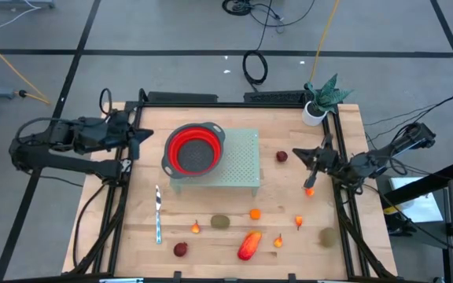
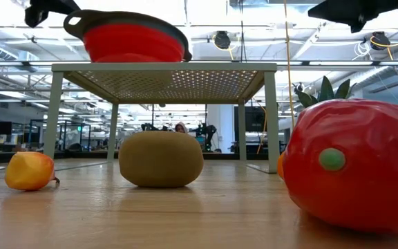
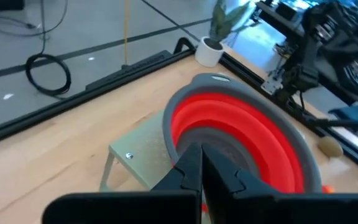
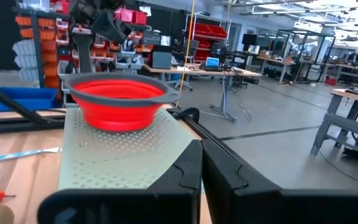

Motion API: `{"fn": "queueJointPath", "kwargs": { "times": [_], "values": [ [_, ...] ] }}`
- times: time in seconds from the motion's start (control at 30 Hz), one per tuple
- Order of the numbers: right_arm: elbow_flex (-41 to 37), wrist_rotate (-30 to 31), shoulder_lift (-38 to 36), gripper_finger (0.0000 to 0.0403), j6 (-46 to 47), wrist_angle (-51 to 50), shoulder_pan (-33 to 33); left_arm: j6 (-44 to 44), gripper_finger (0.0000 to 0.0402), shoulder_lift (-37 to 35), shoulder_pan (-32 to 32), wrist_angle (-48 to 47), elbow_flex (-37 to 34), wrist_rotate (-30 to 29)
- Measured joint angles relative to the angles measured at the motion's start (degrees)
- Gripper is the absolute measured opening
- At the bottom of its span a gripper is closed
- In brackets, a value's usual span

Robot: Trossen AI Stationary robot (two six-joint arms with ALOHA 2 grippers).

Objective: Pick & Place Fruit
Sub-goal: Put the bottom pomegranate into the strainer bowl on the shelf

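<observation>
Both hands are empty with their fingers pressed together. Left hand [image 1: 142,134] is at the left edge of the desk [image 1: 211,240], just beside the red bowl [image 1: 194,148], and its closed fingers [image 3: 188,171] point toward the bowl's grey rim. Right hand [image 1: 299,155] hangs over the right part of the desk, near a dark-red round fruit [image 1: 281,157] and apart from it; its fingers [image 4: 185,171] are also shut and hold nothing.

The bowl stands on a pale green perforated stand [image 1: 238,161] in the middle of the desk. No fruit can be seen inside the bowl.

The fruit lies mostly along the front part of the desk. An elongated red-orange piece [image 1: 248,244] is at the front, with a second dark-red round fruit [image 1: 181,249] to its left and a brown-green oval [image 1: 220,222] behind it. Small orange pieces [image 1: 255,213] are scattered between them. Another brown-green oval [image 1: 328,235] rests near the right edge. One small orange piece [image 1: 310,191] lies under the right arm.

A slim silver knife [image 1: 158,214] lies on the left part of the desk, and a potted plant [image 1: 321,98] stands at the back right corner.
</observation>
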Motion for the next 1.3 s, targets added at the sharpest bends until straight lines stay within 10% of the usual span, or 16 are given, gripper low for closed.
{"fn": "queueJointPath", "kwargs": {
  "times": [0.7, 1.3],
  "values": [
    [0.00, 2.78, -0.73, 0.0000, 10.42, -4.27, -1.38, 10.55, 0.0000, 4.87, -22.42, 17.92, -0.02, 3.07],
    [0.00, 2.73, -0.71, 0.0000, 10.42, -4.32, -1.40, -22.25, 0.0000, 20.45, -43.34, 19.43, -0.02, -1.47]
  ]
}}
